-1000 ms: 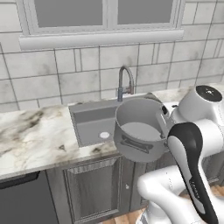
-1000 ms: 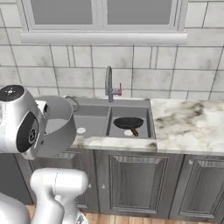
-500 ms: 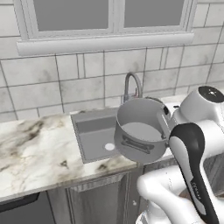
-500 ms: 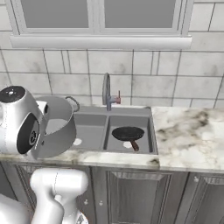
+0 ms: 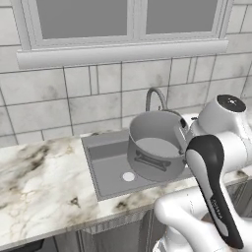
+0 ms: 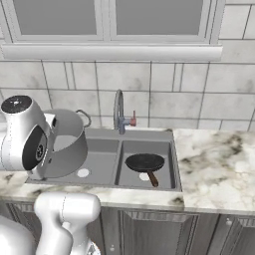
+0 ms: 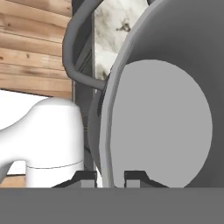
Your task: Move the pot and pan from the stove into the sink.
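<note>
The pot (image 6: 64,144) hangs over the sink's (image 6: 172,154) left basin (pan (image 6: 145,163) in right).

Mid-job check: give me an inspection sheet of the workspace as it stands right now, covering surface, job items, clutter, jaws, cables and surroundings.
Surface: marble counter on both sides of the sink; dark cabinet fronts below.
Pot: held tilted in the air above the sink's left basin, with its opening turned toward the left base camera.
Pan: lying in the right basin, handle pointing toward the front edge.
Stove: nothing seen.
Clutter: nothing seen.
Gripper: jaws shut on the pot's rim, one finger on each side of the wall.
Cables: nothing seen.
Surroundings: arched faucet behind the sink, tiled wall, window above.
</note>
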Robot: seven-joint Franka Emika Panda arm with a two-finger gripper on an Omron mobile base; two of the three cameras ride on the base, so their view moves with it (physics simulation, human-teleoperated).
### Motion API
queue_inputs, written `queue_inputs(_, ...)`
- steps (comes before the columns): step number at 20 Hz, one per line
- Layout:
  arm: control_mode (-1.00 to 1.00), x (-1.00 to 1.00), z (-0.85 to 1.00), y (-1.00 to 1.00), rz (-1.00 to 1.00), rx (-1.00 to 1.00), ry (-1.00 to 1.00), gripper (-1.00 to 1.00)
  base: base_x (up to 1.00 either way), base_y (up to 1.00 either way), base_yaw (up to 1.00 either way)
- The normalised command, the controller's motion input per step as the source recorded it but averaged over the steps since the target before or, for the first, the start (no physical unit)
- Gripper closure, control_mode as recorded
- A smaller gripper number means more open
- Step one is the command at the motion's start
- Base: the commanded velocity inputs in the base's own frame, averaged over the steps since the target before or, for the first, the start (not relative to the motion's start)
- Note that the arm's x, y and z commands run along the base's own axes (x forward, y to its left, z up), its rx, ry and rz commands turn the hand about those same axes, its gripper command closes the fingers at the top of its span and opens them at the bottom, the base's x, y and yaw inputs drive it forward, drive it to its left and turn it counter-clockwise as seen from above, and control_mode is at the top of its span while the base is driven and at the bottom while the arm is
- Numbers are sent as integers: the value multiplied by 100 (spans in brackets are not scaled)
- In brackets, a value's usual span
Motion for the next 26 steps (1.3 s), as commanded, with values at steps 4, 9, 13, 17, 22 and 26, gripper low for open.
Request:
queue_inputs(4,-100,44,-33,19,0,0,-1,100,0,0,0)
queue_inputs(9,-100,40,-37,11,0,0,-2,100,0,0,0)
queue_inputs(13,-100,28,-44,8,0,0,-5,100,0,0,0)
queue_inputs(17,-100,61,-45,11,-1,0,-4,100,0,0,0)
queue_inputs(22,-100,78,-45,19,-2,0,-4,100,0,0,0)
queue_inputs(26,-100,80,-48,22,-3,-1,-4,100,0,0,0)
